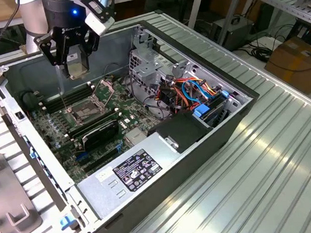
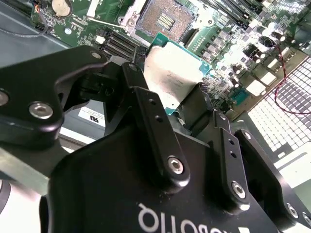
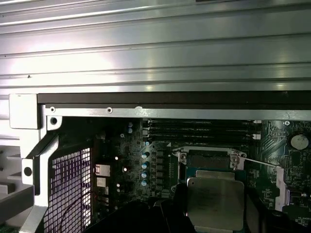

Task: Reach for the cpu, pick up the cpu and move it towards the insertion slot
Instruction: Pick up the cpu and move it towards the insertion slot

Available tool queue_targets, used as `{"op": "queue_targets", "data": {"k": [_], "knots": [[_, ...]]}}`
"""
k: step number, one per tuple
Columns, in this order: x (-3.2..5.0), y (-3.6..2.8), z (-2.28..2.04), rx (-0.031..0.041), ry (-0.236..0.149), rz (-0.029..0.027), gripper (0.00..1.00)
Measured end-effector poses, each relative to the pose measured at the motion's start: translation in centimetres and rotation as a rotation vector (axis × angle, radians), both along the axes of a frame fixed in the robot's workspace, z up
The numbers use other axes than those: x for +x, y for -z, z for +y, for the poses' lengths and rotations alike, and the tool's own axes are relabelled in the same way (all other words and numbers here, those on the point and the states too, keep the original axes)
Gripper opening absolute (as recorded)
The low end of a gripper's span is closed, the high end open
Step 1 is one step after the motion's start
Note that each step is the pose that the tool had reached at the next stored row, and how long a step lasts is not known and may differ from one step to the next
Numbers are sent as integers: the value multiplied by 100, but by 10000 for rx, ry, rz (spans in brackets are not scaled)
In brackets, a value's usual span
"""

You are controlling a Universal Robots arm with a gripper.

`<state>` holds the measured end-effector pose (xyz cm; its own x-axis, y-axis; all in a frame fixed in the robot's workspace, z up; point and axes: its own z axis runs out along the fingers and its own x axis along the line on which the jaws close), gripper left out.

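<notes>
Silver-grey chip: the cpu (image 2: 171,77) (image 3: 215,203) (image 1: 75,64), flat metal face, green edging along its sides.
Tool: black gripper (image 2: 187,114) (image 1: 75,66), its fingers (image 2: 146,99) closed on opposite edges of the cpu.
Chip relative to tool: clamped between the fingertips, projecting beyond them, lifted clear of the board.
Insertion slot: square socket (image 2: 165,20) (image 3: 208,160) (image 1: 85,106) with shiny frame, dark centre, hinged bracket raised, thin wire lever beside it.
Chip relative to slot: above it and apart, not seated; in both wrist views the socket lies just beyond the chip's far edge.
Setting: green motherboard (image 1: 128,122) inside an open computer case (image 1: 170,199), black memory slots (image 3: 199,130) near the socket.
Support: ribbed metal table (image 1: 273,159).
</notes>
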<state>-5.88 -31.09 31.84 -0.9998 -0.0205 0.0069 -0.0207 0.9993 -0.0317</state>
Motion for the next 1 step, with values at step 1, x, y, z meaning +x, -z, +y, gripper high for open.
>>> {"op": "queue_targets", "data": {"k": [1], "knots": [[0, 0, 0, 0, 1, 0, 55]]}}
